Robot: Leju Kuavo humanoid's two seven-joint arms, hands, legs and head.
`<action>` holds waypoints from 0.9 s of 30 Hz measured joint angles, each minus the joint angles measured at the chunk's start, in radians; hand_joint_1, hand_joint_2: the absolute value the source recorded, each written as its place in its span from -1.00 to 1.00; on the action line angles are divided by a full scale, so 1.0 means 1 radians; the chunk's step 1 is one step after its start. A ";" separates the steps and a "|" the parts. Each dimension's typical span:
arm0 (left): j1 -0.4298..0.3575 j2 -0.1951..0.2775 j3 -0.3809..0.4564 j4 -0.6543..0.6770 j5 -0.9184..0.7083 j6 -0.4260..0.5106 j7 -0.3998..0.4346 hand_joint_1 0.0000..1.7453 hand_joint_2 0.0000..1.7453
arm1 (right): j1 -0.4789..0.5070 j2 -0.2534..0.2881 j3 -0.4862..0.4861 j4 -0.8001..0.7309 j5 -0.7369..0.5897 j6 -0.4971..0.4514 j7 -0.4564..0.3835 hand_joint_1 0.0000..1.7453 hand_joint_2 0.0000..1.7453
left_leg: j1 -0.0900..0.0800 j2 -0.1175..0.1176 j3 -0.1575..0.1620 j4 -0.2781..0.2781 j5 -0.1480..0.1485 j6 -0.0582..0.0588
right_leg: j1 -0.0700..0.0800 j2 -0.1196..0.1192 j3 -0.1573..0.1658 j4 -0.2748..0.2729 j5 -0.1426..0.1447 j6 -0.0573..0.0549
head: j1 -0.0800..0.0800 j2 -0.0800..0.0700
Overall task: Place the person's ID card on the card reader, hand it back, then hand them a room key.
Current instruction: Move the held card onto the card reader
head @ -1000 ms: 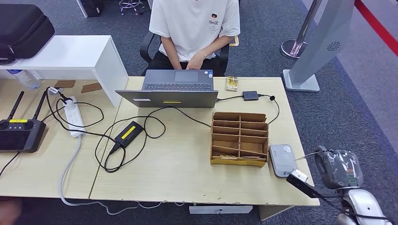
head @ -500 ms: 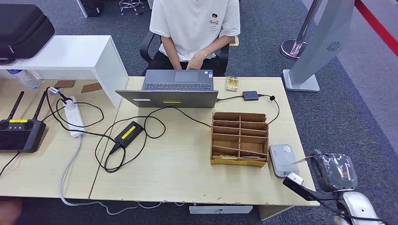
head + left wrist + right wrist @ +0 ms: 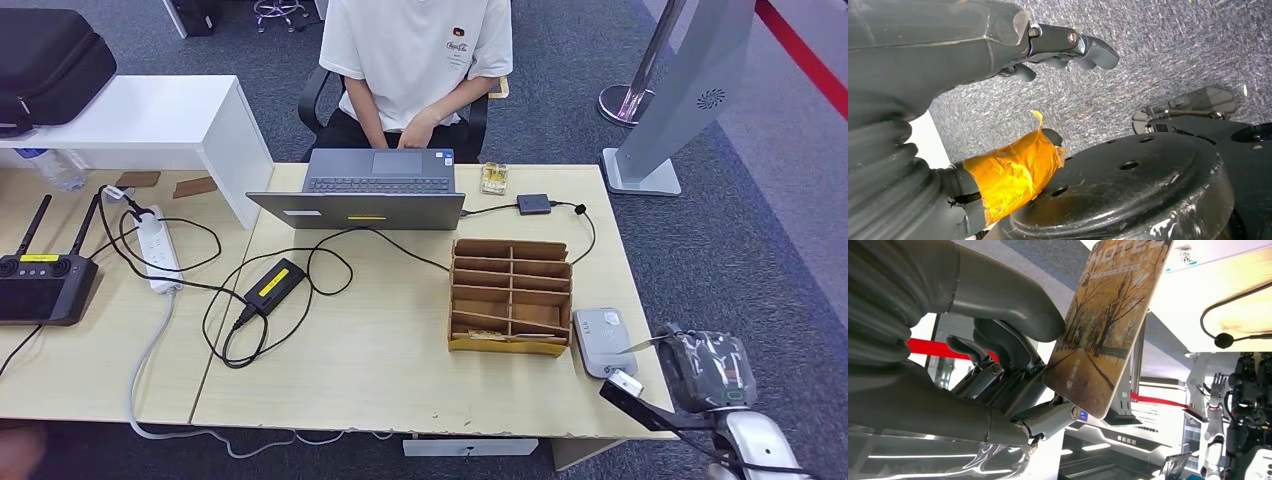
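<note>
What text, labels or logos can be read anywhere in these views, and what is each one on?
"HOTEL": top of the card held by the right hand; first letter partly cut off.
Smaller print lower on that card: too small to read.
Chest logo on the person's white shirt: blurred.
Yellow labels on the laptop and power adapter: unreadable.

A hotel room key card [image 3: 1108, 325] — printed with an autumn tree-lined path — is pinched in the right hand [image 3: 705, 368], just beside the grey card reader [image 3: 603, 340] lying flat on the desk [image 3: 380, 350] — next to a cardboard organizer [image 3: 511, 296].
</note>
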 joint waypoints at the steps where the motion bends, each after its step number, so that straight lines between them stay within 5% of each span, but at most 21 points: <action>1: 0.000 0.000 0.000 0.000 0.000 0.000 0.000 -1.00 1.00 | 0.000 0.000 0.001 0.000 0.000 0.000 0.000 1.00 1.00 | 0.000 0.000 0.000 0.000 0.000 0.000 | 0.000 0.000 0.000 0.000 0.000 0.000 | 0.000 0.000; 27: 0.000 0.000 -0.001 0.000 -0.004 0.000 0.000 -1.00 1.00 | 0.000 0.018 0.024 0.023 0.000 -0.001 0.005 1.00 1.00 | 0.000 0.000 0.000 0.000 0.000 0.000 | 0.000 0.000 0.000 0.000 0.000 0.000 | 0.000 0.000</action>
